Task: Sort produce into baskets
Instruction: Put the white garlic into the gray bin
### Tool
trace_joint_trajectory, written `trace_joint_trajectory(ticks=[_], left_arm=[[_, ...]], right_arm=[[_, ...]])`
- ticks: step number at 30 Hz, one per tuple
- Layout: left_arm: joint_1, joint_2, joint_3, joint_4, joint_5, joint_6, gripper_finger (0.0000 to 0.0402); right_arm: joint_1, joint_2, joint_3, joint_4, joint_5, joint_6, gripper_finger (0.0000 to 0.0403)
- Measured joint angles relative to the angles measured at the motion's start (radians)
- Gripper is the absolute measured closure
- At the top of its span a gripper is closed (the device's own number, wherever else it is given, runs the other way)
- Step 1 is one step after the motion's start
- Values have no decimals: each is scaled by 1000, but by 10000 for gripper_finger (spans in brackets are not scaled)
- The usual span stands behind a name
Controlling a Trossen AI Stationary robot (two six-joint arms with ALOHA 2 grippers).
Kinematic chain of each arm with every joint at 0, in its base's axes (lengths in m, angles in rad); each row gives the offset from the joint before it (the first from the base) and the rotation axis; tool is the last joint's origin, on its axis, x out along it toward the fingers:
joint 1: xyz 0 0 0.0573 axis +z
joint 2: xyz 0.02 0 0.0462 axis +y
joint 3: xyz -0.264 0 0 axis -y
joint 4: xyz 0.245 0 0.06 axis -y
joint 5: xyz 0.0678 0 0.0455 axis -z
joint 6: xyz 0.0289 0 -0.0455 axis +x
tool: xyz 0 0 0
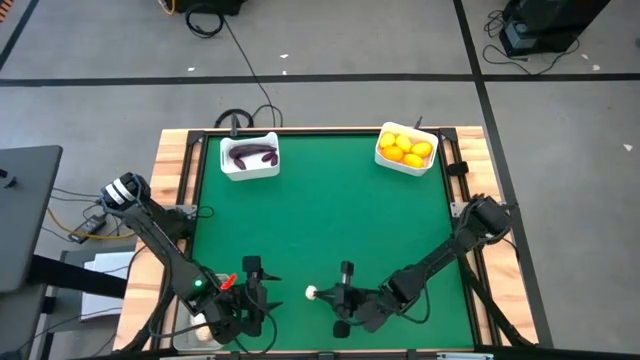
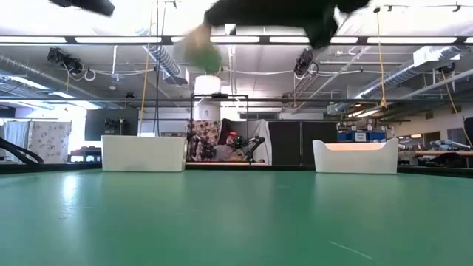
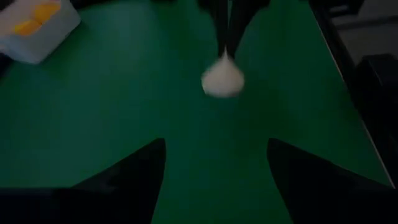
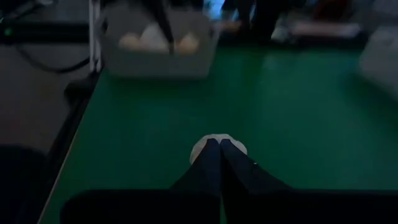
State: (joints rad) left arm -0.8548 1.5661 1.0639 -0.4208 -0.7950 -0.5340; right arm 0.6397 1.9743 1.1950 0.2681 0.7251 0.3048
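Garlic bulb (image 1: 312,293) pinched in right tool (image 1: 318,294), left tool (image 1: 270,283) wide beside it.

Green surface (image 1: 330,230) lying inside wooden frame (image 1: 168,170), dark rails running along edges. Grey floor (image 1: 330,50) surrounding it, black tape lines (image 1: 300,78) crossing floor. Black cable (image 1: 240,60) trailing toward frame's far edge. Dark monitor-like panel (image 1: 25,215) sitting at left (only partly showing). Ceiling light strips (image 2: 111,39) glowing in room behind; white cabinet (image 2: 207,111) standing there.
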Motion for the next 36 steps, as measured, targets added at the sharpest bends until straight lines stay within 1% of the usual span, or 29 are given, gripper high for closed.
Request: trace_joint_trajectory(ticks=[2,4,6,8,11,14,18,24,27,30,36], left_arm=[[16,1,-46,89,0,-14,115],[43,1,-91,198,0,-15,115],[73,1,-133,315,9,19,115],[102,1,-173,449,35,91,115],[128,1,-216,670,118,222,115],[139,1,-243,796,205,331,115],[152,1,-250,815,223,398,115],[200,11,-250,820,221,399,115],[207,11,-250,844,218,410,126],[206,10,-250,850,218,420,156],[207,11,-250,826,219,399,242]], right_arm=[[12,-26,0,8,45,-54,400],[20,-41,0,28,53,-103,400],[24,-42,0,62,50,-158,400],[27,-42,0,73,49,-195,400],[25,-41,0,72,53,-195,400],[25,-41,0,76,67,-196,399],[22,-41,0,89,82,-197,399],[0,-40,0,135,84,-208,398],[-9,-40,0,144,75,-211,398],[-15,-39,0,161,74,-221,398],[-15,-39,0,196,72,-249,397]])
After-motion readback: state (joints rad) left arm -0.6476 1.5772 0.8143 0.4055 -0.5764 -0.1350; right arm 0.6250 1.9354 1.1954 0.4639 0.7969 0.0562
